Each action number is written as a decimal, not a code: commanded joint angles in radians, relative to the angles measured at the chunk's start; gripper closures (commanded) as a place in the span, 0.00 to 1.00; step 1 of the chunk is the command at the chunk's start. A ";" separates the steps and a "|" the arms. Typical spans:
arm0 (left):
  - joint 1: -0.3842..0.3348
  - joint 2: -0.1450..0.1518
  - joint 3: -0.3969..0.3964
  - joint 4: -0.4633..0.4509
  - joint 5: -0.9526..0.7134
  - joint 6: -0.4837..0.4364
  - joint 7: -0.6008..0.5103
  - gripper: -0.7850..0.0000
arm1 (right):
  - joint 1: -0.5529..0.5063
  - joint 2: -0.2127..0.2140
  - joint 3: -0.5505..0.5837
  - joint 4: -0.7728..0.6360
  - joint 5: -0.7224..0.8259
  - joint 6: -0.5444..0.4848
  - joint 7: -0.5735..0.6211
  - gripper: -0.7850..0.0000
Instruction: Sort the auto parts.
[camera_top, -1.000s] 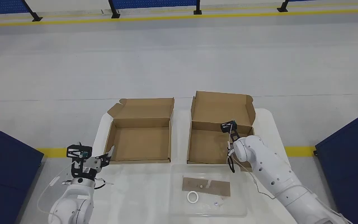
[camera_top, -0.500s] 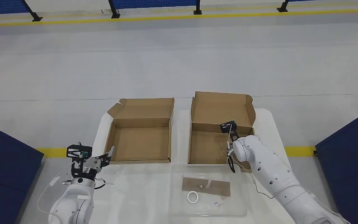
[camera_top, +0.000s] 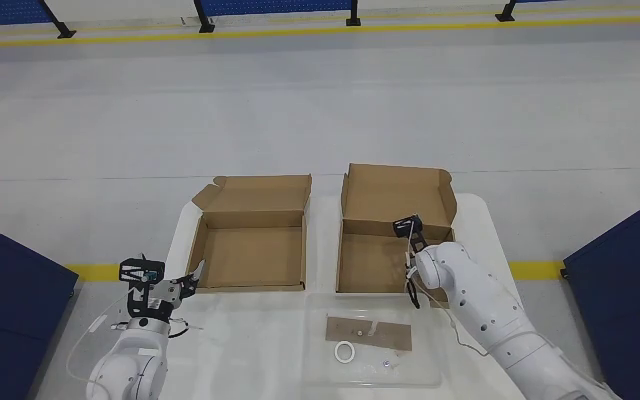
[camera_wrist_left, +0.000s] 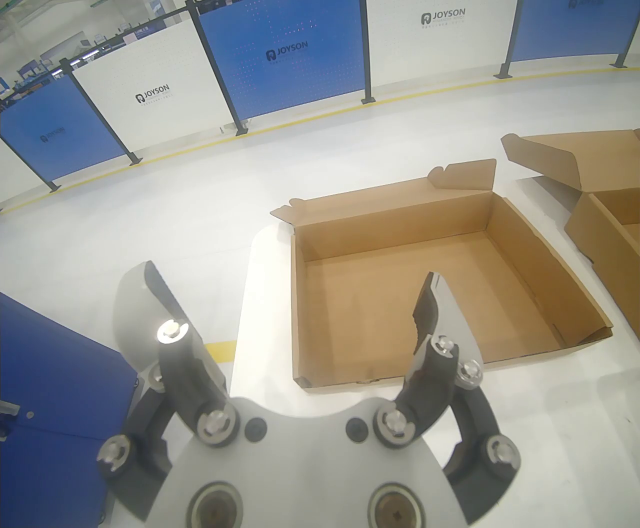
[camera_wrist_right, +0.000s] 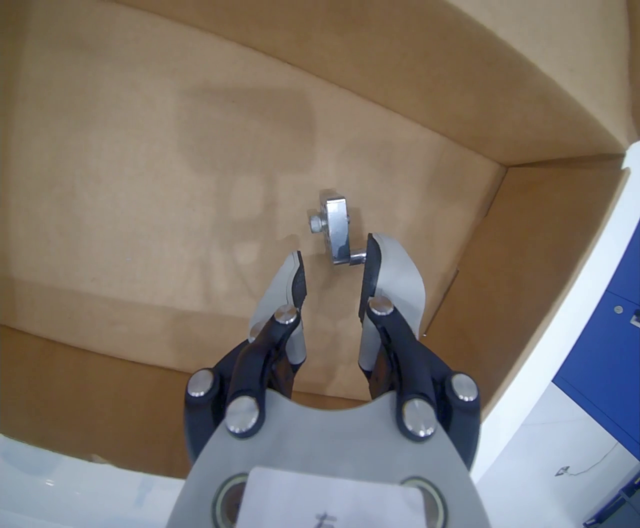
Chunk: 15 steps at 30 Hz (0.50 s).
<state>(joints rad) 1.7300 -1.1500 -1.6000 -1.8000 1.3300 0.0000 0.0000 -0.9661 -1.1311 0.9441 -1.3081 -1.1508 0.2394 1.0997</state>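
Observation:
A small silver metal part, a block with a bolt, lies on the floor of the right cardboard box. My right gripper hangs open just above it, and the part's pin is at one fingertip. From above, that gripper is inside the right box, near its right wall. My left gripper stands open and holds nothing, in front of the empty left box. In the top view the left gripper is at the left box's front left corner.
A clear tray sits at the table's front, holding a flat cardboard piece, a white ring and small parts. Both boxes' lids stand open at the back. Blue panels flank the table on both sides.
The right arm has stayed almost in place inside the right box. The left arm has not moved.

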 joint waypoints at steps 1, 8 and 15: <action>0.000 0.000 0.000 0.000 0.000 0.000 0.000 0.00 | -0.003 0.000 0.007 -0.015 -0.008 0.001 0.008 0.38; 0.000 0.000 0.000 0.000 0.000 0.000 0.000 0.00 | -0.039 0.013 0.067 -0.141 -0.038 0.002 0.063 0.00; 0.000 0.000 0.000 0.000 0.000 0.000 0.000 0.00 | -0.059 0.020 0.093 -0.201 -0.036 -0.025 0.111 0.00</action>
<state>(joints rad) 1.7300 -1.1500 -1.6000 -1.8000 1.3300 0.0000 0.0000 -1.0251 -1.1110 1.0378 -1.5095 -1.1870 0.2142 1.2116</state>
